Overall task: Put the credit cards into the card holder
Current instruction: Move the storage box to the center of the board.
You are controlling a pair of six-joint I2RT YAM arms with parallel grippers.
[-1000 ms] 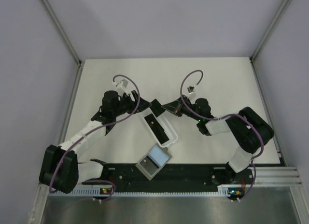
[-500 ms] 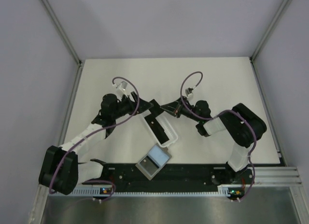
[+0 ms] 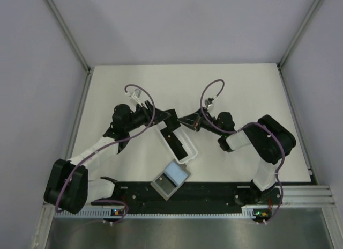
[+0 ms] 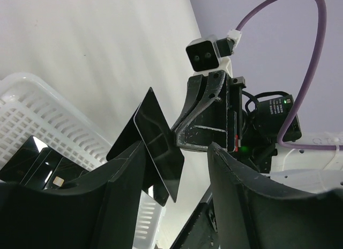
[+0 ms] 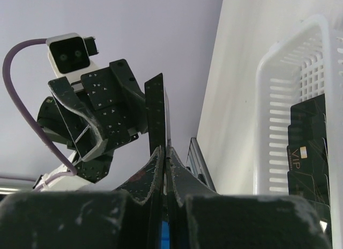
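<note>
The right fingers (image 5: 153,168) are pressed together on two black cards (image 4: 156,144), gripping them by one edge and holding them in the air near the far end of the white tray (image 3: 188,143). In the right wrist view the cards stand edge-on, rising straight out of the closed tips. The left fingers (image 4: 126,195) are spread apart and face the right ones tip to tip. In the left wrist view the held cards show in the gap between them, closer to the finger on the left of that view; whether they touch that finger I cannot tell. More black cards (image 5: 308,147) lie flat in the tray, one showing a gold chip and the letters VIP. The tray lies slantwise on the white bench (image 3: 241,93), between the two arms. The card holder (image 3: 170,180) lies open just beside the tray's near end, at the near edge of the bench by the dark strip, its pale blue half toward the tray and its grey half nearer the arm bases
</note>
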